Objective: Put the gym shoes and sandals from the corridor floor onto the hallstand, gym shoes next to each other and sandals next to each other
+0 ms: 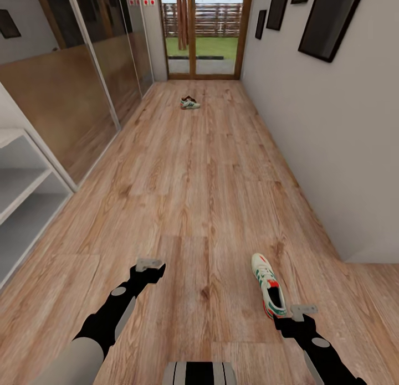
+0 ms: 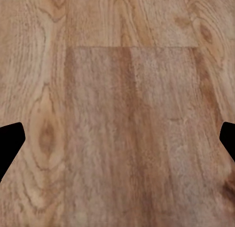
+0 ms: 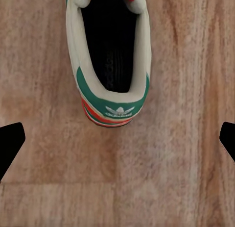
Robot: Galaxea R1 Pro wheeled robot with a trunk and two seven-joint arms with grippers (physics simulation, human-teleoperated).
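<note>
Nearest to us, our right gripper (image 1: 299, 313) hangs low over the corridor floor (image 1: 210, 196), just behind the heel of a gym shoe (image 1: 268, 284) that lies upright on the planks with its toe pointing away down the hall. Its jaws stand wide apart and hold nothing; in the right wrist view the two dark fingertips (image 3: 11, 144) sit at opposite edges, with the shoe's green heel tab ahead of them and not yet between them. Our left gripper (image 1: 148, 265) hovers over bare planks, jaws likewise spread and empty.

We judge this to be the approach to the first pick: none of the footwear is on a rack yet. The next move calls for bringing the right gripper forward and down so the jaws straddle the heel collar before closing.

To our left a pale grey-white shelf unit (image 1: 22, 208) stands against the wall; we cannot tell from here whether it is the hallstand. Far down the corridor, near the glass door (image 1: 202, 30), the second gym shoe (image 1: 190, 102) rests on the floor, well apart from the first.

The wrist view gives the heel logo and the open dark interior of the near shoe; the head view alone gives the distant shoe and the shelves.
</note>
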